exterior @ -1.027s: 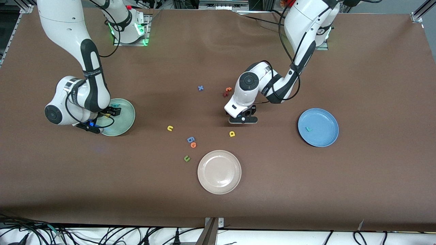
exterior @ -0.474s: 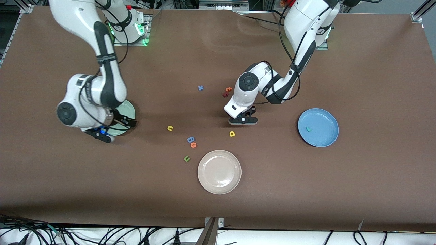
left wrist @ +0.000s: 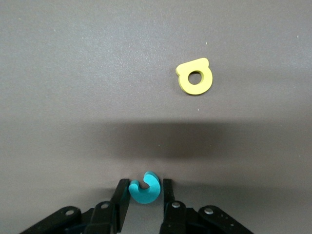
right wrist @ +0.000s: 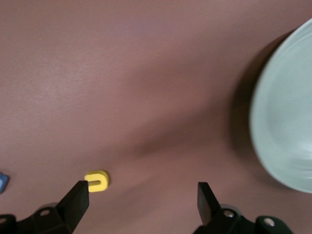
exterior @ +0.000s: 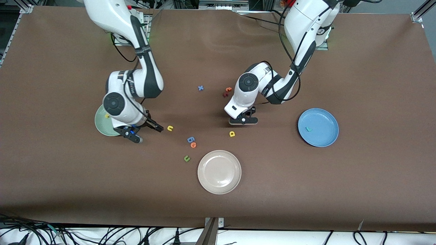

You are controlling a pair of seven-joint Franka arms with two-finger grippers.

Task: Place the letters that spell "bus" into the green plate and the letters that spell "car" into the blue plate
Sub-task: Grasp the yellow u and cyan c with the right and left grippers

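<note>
1. Lowest in the front view, at mid-frame, sits the cream plate (exterior: 219, 172). A green "u" (exterior: 186, 158) lies just beside it toward the right arm's end.
2. Slightly higher, an orange letter (exterior: 193, 145) and a blue letter (exterior: 190, 139) touch each other.
3. The yellow "a" (exterior: 232, 133) lies near the frame's centre, on the bare table just nearer the camera than the left gripper (exterior: 242, 119).
4. The left gripper is down at the table. In the left wrist view its fingers (left wrist: 122, 197) are closing around the teal "c" (left wrist: 145, 187). The left arm bends sharply at the elbow, wrist pointing down.
5. The yellow "u" (exterior: 170, 128) lies on the table beside the right gripper (exterior: 147, 132). That gripper's jaws are spread wide and empty, over the table between the "u" and the green plate (exterior: 101, 128). The right forearm slants down from the top of the frame.
6. A small yellow letter (exterior: 107, 116) lies in the green plate. The arm covers part of the plate.
7. The blue plate (exterior: 332, 119), toward the left arm's end, holds one teal letter (exterior: 308, 129).
8. Highest at mid-frame lie a blue "x" (exterior: 200, 88), a dark red letter (exterior: 225, 94) and an orange letter.
</note>
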